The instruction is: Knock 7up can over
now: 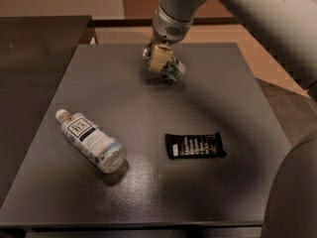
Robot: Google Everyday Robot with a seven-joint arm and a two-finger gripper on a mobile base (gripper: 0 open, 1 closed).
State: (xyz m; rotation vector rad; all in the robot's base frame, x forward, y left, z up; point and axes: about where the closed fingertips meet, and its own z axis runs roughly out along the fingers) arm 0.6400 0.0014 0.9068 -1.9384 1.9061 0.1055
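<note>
The 7up can (173,70) is white and green with a silver top. It is tilted steeply, top pointing up-left, at the far middle of the dark table (148,123). My gripper (159,59) comes down from the top of the camera view and is shut on the can. One cream finger pad (160,57) lies across the can's middle. The can's lower end is at or just above the table top; I cannot tell which.
A clear plastic bottle (91,142) with a white cap lies on its side at the front left. A black snack bar wrapper (194,145) lies flat right of centre. My arm's large white body (292,192) fills the right side. A darker counter (34,48) adjoins the left.
</note>
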